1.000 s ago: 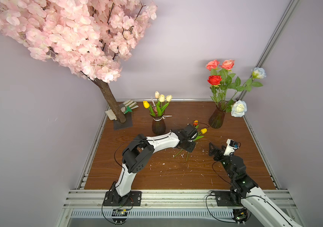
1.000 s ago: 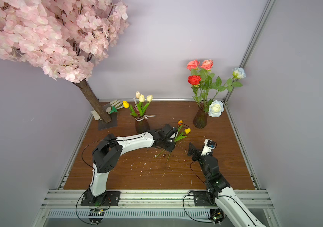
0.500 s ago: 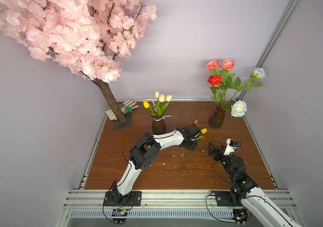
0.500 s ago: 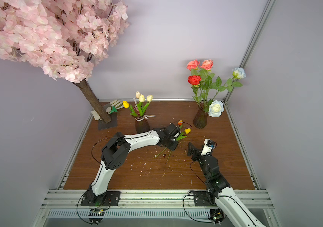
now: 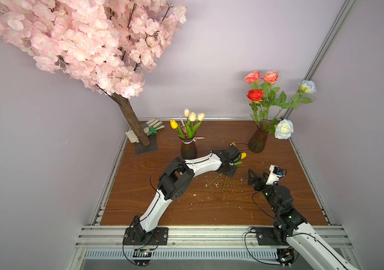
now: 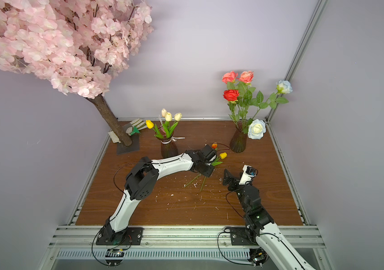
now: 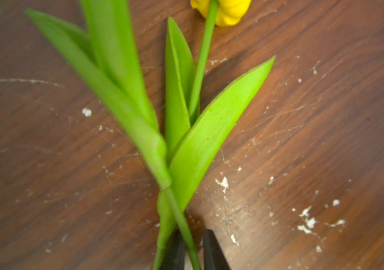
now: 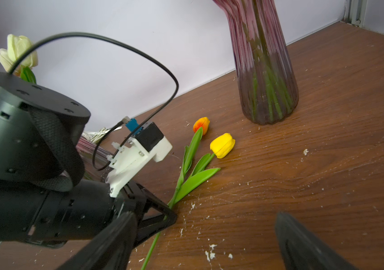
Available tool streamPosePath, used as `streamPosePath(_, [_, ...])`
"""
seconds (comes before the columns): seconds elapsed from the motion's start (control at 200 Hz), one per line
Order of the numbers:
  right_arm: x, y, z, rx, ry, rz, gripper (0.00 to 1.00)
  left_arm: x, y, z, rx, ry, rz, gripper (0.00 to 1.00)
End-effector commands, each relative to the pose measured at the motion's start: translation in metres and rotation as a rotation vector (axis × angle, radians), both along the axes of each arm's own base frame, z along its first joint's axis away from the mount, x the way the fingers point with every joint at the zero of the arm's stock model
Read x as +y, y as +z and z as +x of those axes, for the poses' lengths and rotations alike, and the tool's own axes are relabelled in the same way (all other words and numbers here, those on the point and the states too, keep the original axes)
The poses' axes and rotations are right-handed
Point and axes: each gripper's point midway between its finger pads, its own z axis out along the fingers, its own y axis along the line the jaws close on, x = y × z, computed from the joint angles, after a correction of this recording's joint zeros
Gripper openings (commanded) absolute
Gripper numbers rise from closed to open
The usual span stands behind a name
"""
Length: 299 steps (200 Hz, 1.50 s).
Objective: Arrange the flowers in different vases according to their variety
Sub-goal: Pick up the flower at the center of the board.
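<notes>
Two tulips lie on the wooden table between the vases: a yellow tulip (image 5: 243, 155) (image 6: 223, 155) (image 8: 222, 145) and an orange tulip (image 5: 233, 144) (image 6: 214, 145) (image 8: 201, 125). Their stems cross under my left gripper (image 5: 229, 170) (image 6: 206, 171) (image 7: 193, 252), which is shut on one thin green stem. The other stem runs just outside one finger (image 7: 174, 250). The ribboned vase (image 5: 188, 148) (image 6: 168, 148) holds cream and yellow tulips. Roses stand in the other vase (image 5: 257, 140) (image 6: 239, 140) (image 8: 265, 81). My right gripper (image 5: 257, 177) (image 6: 233, 178) (image 8: 207, 245) hovers open and empty near the stems' ends.
A pink blossom tree with a brown trunk (image 5: 132, 121) stands on a dark plate (image 5: 146, 147) at the back left, with gloves (image 5: 153, 125) beside it. White crumbs (image 5: 216, 184) litter the wood. Walls close in on three sides, and a metal rail (image 5: 209, 233) runs along the front.
My left gripper has slid a little further toward the tulips and closed on a stem. The right arm has stayed still.
</notes>
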Motion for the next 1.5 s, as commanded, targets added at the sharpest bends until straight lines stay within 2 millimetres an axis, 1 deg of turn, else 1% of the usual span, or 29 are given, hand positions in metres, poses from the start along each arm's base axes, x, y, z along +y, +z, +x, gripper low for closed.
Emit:
streamPosePath(0.0, [0.003, 0.012, 0.001, -0.045, 0.014, 0.027, 1.0, 0.006, -0.003, -0.004, 0.005, -0.005, 0.042, 0.04])
streamPosePath(0.08, [0.004, 0.012, 0.001, -0.042, 0.016, 0.028, 1.0, 0.007, 0.007, -0.004, -0.009, -0.002, 0.032, 0.02])
streamPosePath(0.155, [0.004, 0.012, 0.001, -0.043, 0.019, 0.03, 0.99, 0.009, 0.021, -0.002, -0.036, 0.005, 0.021, 0.0])
streamPosePath(0.445, [0.004, 0.013, 0.0, -0.044, 0.021, 0.032, 1.0, 0.015, 0.072, 0.001, -0.136, 0.021, -0.052, 0.0])
streamPosePath(0.746, [0.004, 0.012, 0.0, -0.04, 0.018, 0.03, 0.99, 0.03, 0.13, 0.0, -0.283, 0.036, -0.157, 0.0])
streamPosePath(0.796, [0.004, 0.011, 0.0, -0.036, 0.018, 0.028, 1.0, 0.03, 0.147, 0.001, -0.32, 0.035, -0.189, 0.0])
streamPosePath(0.806, [0.004, 0.011, 0.0, -0.037, 0.018, 0.028, 1.0, 0.034, 0.139, -0.001, -0.314, 0.034, -0.176, 0.0])
streamPosePath(0.836, [0.004, 0.011, 0.0, -0.035, 0.018, 0.027, 1.0, 0.036, 0.141, -0.003, -0.324, 0.031, -0.185, 0.0])
streamPosePath(0.911, [0.005, 0.011, 0.0, -0.035, 0.023, 0.024, 1.0, 0.038, 0.155, -0.005, -0.362, 0.024, -0.225, 0.0])
streamPosePath(0.926, [0.005, 0.011, 0.0, -0.036, 0.024, 0.024, 1.0, 0.039, 0.155, -0.005, -0.364, 0.023, -0.227, 0.0])
streamPosePath(1.036, [0.007, 0.009, 0.001, -0.032, 0.034, 0.019, 0.99, 0.044, 0.173, -0.007, -0.417, 0.027, -0.268, 0.0])
streamPosePath(1.161, [0.012, 0.009, 0.001, -0.03, 0.066, 0.002, 1.0, 0.054, 0.194, -0.008, -0.486, 0.039, -0.307, 0.0])
streamPosePath(1.281, [0.02, 0.01, -0.001, -0.041, 0.113, -0.006, 0.99, 0.063, 0.219, -0.011, -0.564, 0.045, -0.355, 0.0])
streamPosePath(1.491, [0.023, 0.008, -0.001, -0.036, 0.131, -0.007, 0.99, 0.094, 0.267, -0.014, -0.761, 0.102, -0.431, 0.0])
